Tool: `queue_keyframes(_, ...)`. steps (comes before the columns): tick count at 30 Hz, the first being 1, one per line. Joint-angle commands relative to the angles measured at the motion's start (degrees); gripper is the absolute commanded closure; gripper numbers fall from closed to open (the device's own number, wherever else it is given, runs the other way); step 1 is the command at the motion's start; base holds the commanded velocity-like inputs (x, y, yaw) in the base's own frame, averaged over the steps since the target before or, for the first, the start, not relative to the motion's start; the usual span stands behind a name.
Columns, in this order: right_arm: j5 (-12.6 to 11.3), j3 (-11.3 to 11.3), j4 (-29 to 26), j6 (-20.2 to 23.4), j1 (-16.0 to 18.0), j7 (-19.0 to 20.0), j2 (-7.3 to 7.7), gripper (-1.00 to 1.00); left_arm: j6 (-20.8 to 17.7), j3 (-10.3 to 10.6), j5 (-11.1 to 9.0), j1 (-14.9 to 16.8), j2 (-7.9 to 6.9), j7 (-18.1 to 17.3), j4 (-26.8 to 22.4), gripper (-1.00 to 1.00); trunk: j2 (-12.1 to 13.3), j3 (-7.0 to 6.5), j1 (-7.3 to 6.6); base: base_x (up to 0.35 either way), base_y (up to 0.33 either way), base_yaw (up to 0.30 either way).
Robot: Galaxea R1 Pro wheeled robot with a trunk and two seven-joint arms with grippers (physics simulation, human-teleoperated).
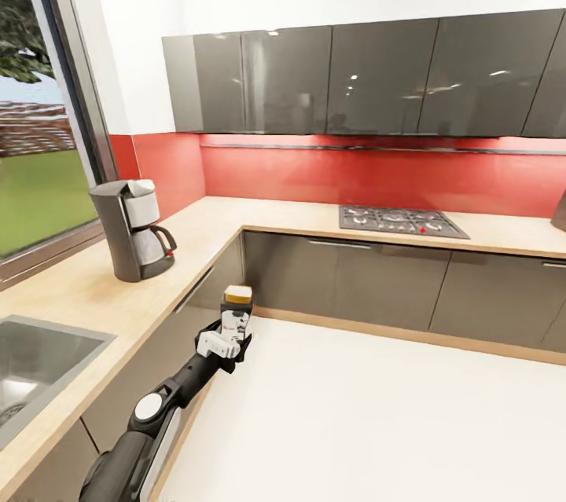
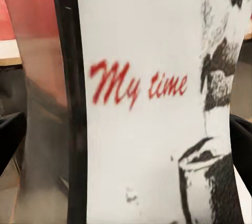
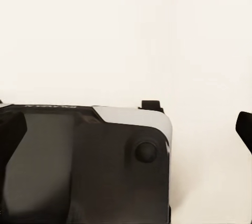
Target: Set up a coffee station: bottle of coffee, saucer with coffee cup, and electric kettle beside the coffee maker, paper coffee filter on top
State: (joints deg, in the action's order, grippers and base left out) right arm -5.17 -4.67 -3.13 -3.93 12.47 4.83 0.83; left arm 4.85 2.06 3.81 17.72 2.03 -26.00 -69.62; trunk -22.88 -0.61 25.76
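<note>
So far, judging by how things lie, the job is partway: the coffee maker (image 1: 135,229) stands on the counter (image 1: 236,223) near the window, as it should, and the bottle of coffee (image 1: 233,316) is off any shelf and in the left end effector (image 1: 224,346), held upright over the floor just out from the counter's front edge, near the coffee maker but not yet set down. Setting it beside the machine looks like the step in hand. No kettle, saucer or cup shows on this stretch of counter, so those placements seem to remain. A pale shape sits on top of the coffee maker; whether that is the paper filter or part of the machine I cannot tell. The left end effector is closed on the bottle's lower body, its dark fingers (image 2: 10,140) pressing the sides in the left wrist view. The bottle is small with a gold-yellow cap; close up its white label (image 2: 142,92) carries red script reading "My time" and a black figure at one side. The right end effector's dark fingers (image 3: 244,129) stand apart with nothing between them, so it appears open and empty.
</note>
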Motion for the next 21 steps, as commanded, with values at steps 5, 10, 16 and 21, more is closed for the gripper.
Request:
queue_keyframes(5, -0.55, -0.51, 0.06, -0.2, 0.01, 0.18, -0.03, -1.0, 0.11, -0.76, -0.51, 0.03, -0.13, 0.14, -1.68, 1.0, -0.04, 0.02, 0.02, 0.008, -0.004, 0.263)
queue_keyframes(10, -0.55, -0.52, 0.06, -0.2, 0.01, 0.18, -0.04, -1.0, -3.24, -5.92, -3.76, 0.45, -0.18, 0.14, -7.68, 1.0, -0.04, 0.02, 0.02, 0.001, 0.0, 0.275)
queue_keyframes(16, -0.55, -0.52, 0.06, -0.2, 0.01, 0.18, -0.04, -1.0, -10.98, -9.78, -4.52, 1.22, -0.49, 0.04, -11.63, 1.0, -0.04, 0.02, 0.02, 0.0, 0.0, 0.277)
queue_keyframes(21, -0.55, -0.5, 0.06, -0.2, 0.01, 0.18, -0.04, -1.0, -11.97, -11.72, -4.39, 2.7, -1.6, 0.21, -12.28, 1.0, -0.04, 0.02, 0.02, 0.0, 0.0, 0.253)
